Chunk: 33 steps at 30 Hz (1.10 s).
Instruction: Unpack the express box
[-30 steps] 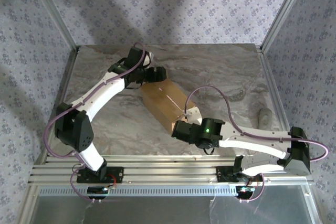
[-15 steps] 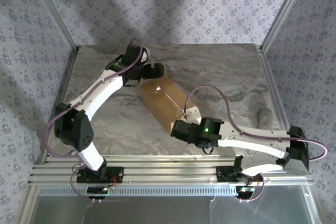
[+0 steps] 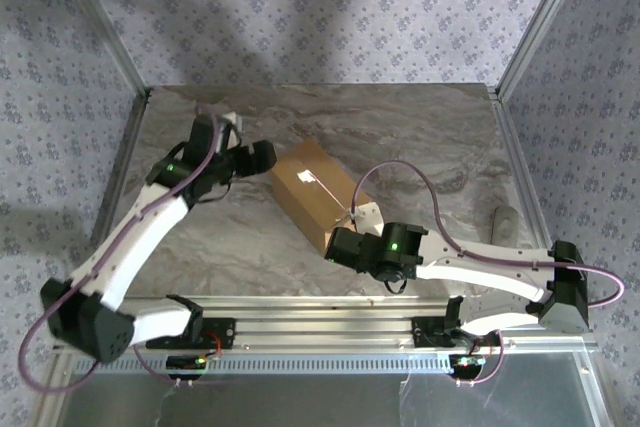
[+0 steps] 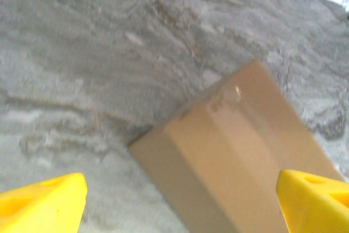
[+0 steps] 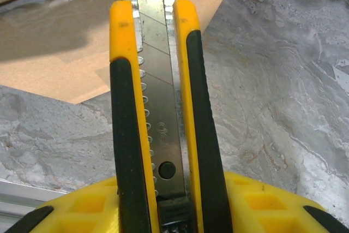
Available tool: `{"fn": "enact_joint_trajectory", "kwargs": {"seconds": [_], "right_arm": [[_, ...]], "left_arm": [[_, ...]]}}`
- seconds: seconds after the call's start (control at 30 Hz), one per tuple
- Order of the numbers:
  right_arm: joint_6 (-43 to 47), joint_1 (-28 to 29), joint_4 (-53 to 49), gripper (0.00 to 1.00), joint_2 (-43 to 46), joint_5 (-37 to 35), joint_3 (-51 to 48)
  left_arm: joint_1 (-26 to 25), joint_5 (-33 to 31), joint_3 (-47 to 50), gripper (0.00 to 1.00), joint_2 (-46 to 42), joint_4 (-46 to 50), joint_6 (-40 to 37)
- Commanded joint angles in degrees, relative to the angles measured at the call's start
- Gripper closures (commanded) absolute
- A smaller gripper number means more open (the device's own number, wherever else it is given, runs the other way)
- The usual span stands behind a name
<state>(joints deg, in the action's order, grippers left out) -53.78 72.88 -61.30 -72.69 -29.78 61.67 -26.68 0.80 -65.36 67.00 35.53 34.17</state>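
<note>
The left claw (image 3: 262,157) hung with its fingers spread wide, gripping nothing, just beside the far-left end of the express box (image 3: 315,195). The right claw (image 3: 345,244) was clamped on a utility knife (image 5: 155,107), whose blade (image 5: 154,20) reached the box's near end. The box lay slantwise in the middle of the surface (image 3: 430,137), its top closed and its contents hidden.

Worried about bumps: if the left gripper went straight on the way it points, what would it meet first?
Likely the express box, straight ahead of the open left gripper; depth unclear.
</note>
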Motion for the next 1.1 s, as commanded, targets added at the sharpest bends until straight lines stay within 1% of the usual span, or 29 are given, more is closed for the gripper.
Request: {"fn": "enact_joint_trajectory", "kwargs": {"seconds": [0.0,0.13,0.2,0.3,0.4,0.5,0.6,0.9,0.93,1.07], "right_arm": [[-2.2,0.6,-1.0,1.0,-0.8,-1.9,1.9],[-2.3,0.7,-0.8,1.0,-2.2,-1.6,1.9],[-2.0,0.9,-0.8,1.0,-3.1,-1.6,2.4],[-1.2,1.2,-0.8,1.0,-4.1,-1.7,3.7],[-0.2,1.3,-0.6,1.0,-5.1,-1.9,4.9],[0.2,1.5,-0.6,1.0,-5.8,-1.8,5.8],[0.5,1.5,-1.2,1.0,-6.1,-1.8,6.2],[1.3,2.1,-0.8,1.0,-7.0,-1.6,6.2],[1.4,2.2,-0.8,1.0,-7.4,-1.5,8.1],[1.7,3.0,-0.8,1.0,-8.9,-1.3,9.2]], "left_arm": [[-2.6,-0.2,5.4,0.13,-4.2,6.8,2.4],[-4.9,-0.8,9.8,0.18,-9.2,11.4,3.0],[-5.9,0.0,12.9,0.24,-11.4,12.0,4.4],[-7.5,3.8,18.7,0.27,-13.0,7.8,8.0],[-10.1,6.3,22.9,0.3,-12.3,1.6,12.0],[-13.3,5.0,23.6,0.3,-10.8,-1.5,13.8],[-15.5,4.2,23.5,0.31,-9.4,-3.4,14.7],[-19.3,2.2,21.7,0.31,-3.7,-9.9,16.4],[-19.7,1.7,21.2,0.31,-2.9,-10.3,16.3],[-21.5,0.4,19.9,0.32,-0.6,-11.8,16.7]]}}
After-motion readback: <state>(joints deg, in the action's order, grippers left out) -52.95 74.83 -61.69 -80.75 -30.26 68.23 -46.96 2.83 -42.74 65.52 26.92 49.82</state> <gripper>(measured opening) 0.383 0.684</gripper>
